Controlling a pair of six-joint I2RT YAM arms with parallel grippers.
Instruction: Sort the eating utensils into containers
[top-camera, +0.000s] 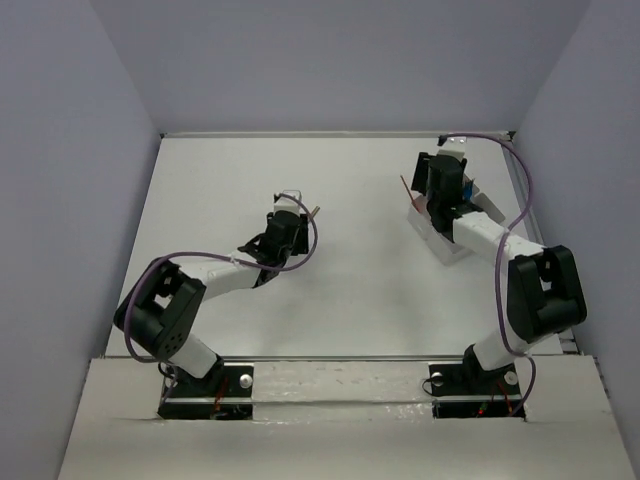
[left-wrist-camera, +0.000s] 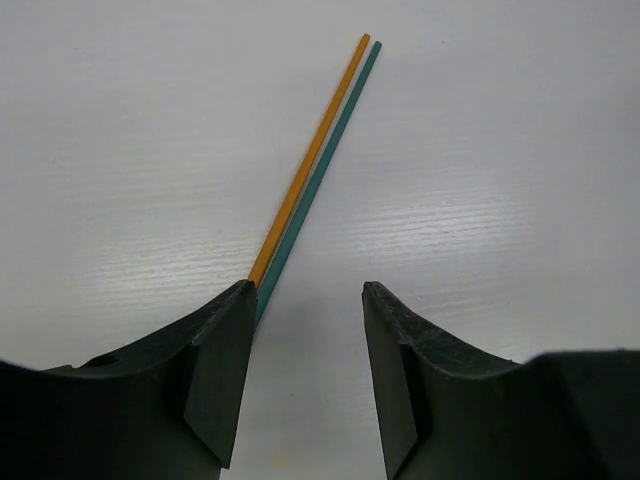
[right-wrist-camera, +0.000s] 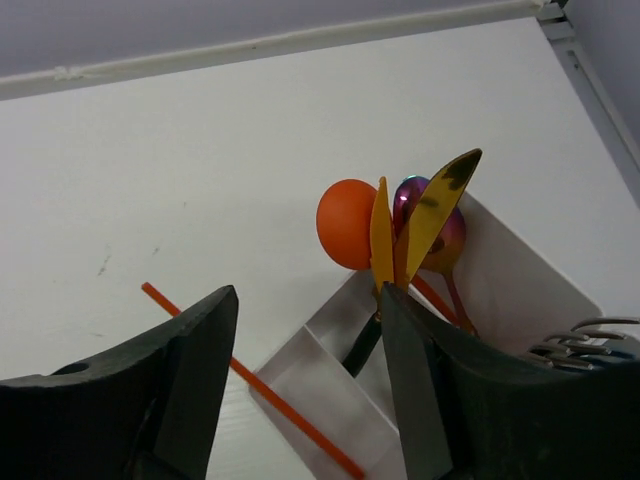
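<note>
In the left wrist view a thin orange utensil handle (left-wrist-camera: 305, 165) and a teal one (left-wrist-camera: 322, 175) lie side by side on the white table. My left gripper (left-wrist-camera: 305, 292) is open and empty, its left fingertip (left-wrist-camera: 235, 310) over their near ends. In the top view it sits mid-table (top-camera: 292, 214). My right gripper (right-wrist-camera: 308, 300) is open and empty above the white divided container (right-wrist-camera: 330, 385), which holds an orange spoon (right-wrist-camera: 345, 225), yellow utensils (right-wrist-camera: 425, 215), a purple iridescent spoon (right-wrist-camera: 445, 235), a black handle (right-wrist-camera: 360, 345) and silver fork tines (right-wrist-camera: 590, 340). A thin red stick (right-wrist-camera: 250, 380) leans across one compartment.
The container (top-camera: 447, 243) stands at the right of the table under the right wrist (top-camera: 440, 185). The back wall edge (top-camera: 330, 133) and the right wall (top-camera: 535, 210) run close to it. Purple cables (top-camera: 515, 170) loop from both arms.
</note>
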